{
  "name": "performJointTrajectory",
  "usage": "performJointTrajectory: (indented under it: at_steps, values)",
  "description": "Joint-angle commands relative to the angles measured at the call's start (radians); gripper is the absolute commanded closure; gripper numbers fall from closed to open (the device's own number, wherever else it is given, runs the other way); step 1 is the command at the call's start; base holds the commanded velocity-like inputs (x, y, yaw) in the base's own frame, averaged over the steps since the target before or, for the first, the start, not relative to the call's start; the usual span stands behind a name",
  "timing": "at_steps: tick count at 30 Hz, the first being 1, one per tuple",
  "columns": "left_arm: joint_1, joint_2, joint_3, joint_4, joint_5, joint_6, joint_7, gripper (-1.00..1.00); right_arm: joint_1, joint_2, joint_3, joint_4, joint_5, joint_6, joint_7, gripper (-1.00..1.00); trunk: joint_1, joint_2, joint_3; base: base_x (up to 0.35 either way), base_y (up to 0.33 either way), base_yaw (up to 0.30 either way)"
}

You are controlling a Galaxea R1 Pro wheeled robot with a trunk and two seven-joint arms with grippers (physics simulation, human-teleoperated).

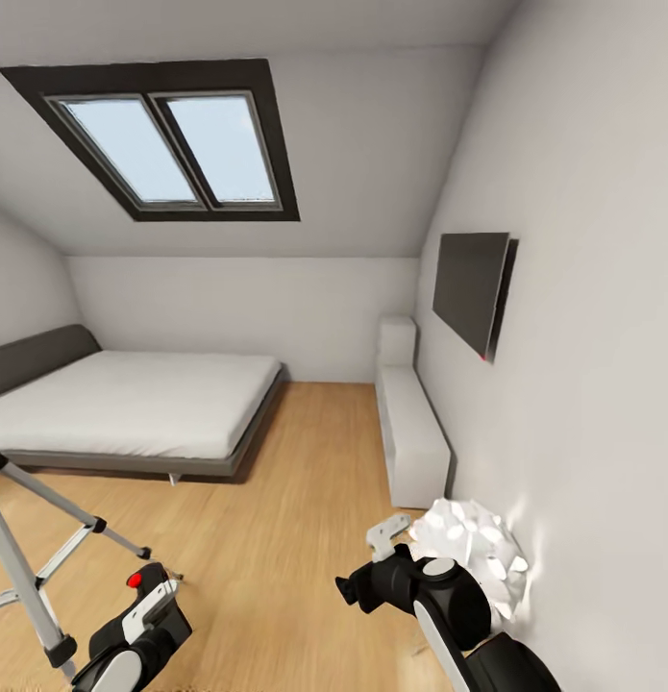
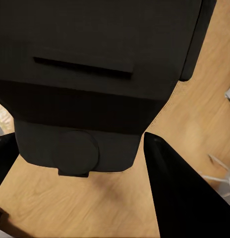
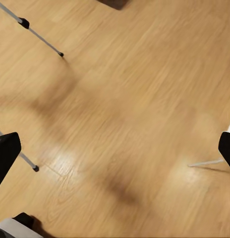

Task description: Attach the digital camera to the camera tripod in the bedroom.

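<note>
The digital camera point(image 1: 149, 580), black with a red button on top, is at the bottom left of the head view, and my left gripper point(image 1: 141, 615) is shut on it. In the left wrist view its black body point(image 2: 95, 74) looms close between the two dark fingers point(image 2: 187, 198). The camera tripod point(image 1: 31, 567) stands just left of it, with silver legs spread on the wood floor; its head is out of view. My right gripper point(image 1: 367, 581) hangs open over bare floor. In its wrist view two tripod legs point(image 3: 43, 37) show on the left.
A white bed point(image 1: 132, 399) stands at the back left under a skylight point(image 1: 175, 144). A low white cabinet point(image 1: 410, 432) and a dark wall screen point(image 1: 471, 288) line the right wall. A white spiky object point(image 1: 473, 553) sits against that wall beside my right arm.
</note>
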Motion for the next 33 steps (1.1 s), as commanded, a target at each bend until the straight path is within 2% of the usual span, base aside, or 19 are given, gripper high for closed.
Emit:
performJointTrajectory:
  at_steps: [1, 24, 33]
  values:
    - [-0.001, 0.001, -0.003, -0.001, 0.004, 0.002, 0.007, 1.0, 0.0, 0.0, -0.001, -0.001, -0.003, 0.005, 0.0, -1.0, 0.001, -0.001, 0.0, 0.172, -0.028, 0.279]
    - [-0.001, 0.001, -0.004, -0.001, 0.003, 0.002, 0.011, 1.0, 0.0, 0.0, -0.001, -0.001, -0.003, 0.005, 0.0, -1.0, 0.001, -0.001, 0.0, 0.294, -0.072, 0.279]
    - [-0.001, 0.001, -0.005, 0.001, 0.003, 0.001, 0.011, 1.0, -0.001, 0.0, -0.002, -0.001, -0.003, 0.005, 0.0, -1.0, 0.001, -0.001, 0.0, 0.316, -0.104, 0.094]
